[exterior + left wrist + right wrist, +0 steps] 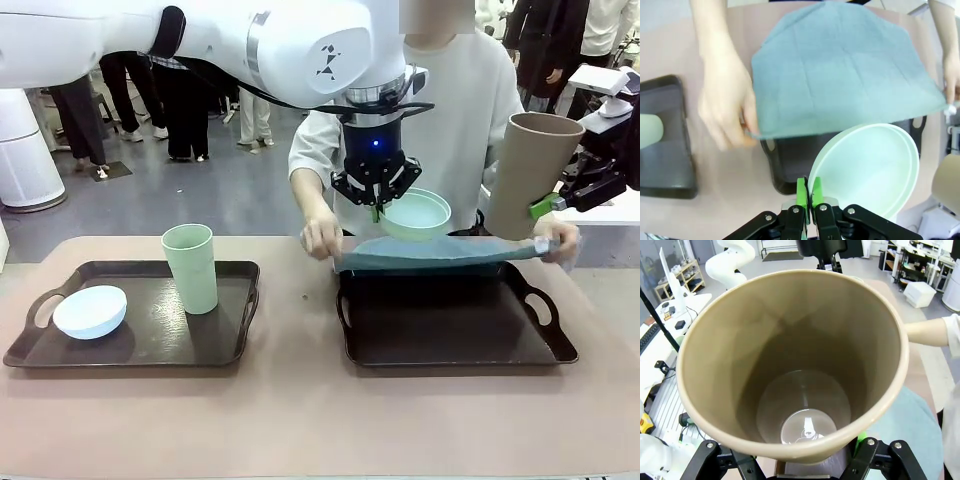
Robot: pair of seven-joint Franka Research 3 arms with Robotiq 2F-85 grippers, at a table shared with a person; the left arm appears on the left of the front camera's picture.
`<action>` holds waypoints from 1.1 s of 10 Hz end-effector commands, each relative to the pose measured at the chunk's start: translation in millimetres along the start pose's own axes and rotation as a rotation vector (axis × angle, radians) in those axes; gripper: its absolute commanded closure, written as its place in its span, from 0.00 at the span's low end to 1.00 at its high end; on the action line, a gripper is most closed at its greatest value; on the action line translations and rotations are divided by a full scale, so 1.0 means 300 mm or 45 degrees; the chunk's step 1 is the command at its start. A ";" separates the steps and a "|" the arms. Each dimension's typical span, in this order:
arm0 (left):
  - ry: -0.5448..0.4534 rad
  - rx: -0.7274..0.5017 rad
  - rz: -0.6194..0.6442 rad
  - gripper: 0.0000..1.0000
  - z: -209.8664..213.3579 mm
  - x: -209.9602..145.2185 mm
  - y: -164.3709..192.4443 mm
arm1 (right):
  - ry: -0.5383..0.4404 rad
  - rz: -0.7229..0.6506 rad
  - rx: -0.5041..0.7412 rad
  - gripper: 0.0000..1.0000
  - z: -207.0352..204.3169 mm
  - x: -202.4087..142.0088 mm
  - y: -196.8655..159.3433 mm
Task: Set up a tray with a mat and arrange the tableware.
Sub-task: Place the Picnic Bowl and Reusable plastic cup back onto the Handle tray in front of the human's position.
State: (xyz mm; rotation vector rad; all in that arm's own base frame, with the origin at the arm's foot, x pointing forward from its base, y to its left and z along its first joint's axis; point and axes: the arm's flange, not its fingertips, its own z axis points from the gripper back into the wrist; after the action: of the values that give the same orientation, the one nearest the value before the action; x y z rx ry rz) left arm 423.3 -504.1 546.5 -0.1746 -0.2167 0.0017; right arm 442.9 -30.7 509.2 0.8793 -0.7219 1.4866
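Left hand (pixel 376 196) pinches the rim of the mint bowl (pixel 416 214) at frame centre, above the mat (pixel 440 253) that a person stretches over the lower-right tray (pixel 560 352). Right hand (pixel 546 206), at the right edge, clamps the brown cup (pixel 532 170) aloft. Blue bowl (pixel 90 310) and green cup (pixel 190 268) sit on the lower-left tray (pixel 240 350). Mat-laying looks to be the step in hand. Next, setting the bowl and cup down calls for a flat mat.

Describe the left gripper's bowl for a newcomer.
Find the dark rectangular plastic tray on the right. Above its far edge, over the grey-blue cloth mat, hangs a small round mint green bowl, rim pinched by the left gripper. The other bowl is pale blue.
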 end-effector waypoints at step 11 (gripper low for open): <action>-0.018 0.001 -0.012 1.00 0.001 0.002 0.004 | 0.009 0.021 0.000 1.00 0.003 0.000 -0.011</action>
State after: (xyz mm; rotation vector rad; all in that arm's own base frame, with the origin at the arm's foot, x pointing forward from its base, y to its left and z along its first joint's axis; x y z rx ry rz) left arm 423.4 -504.0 546.6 -0.1745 -0.2170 0.0018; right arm 443.0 -30.6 509.2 0.8798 -0.7220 1.4869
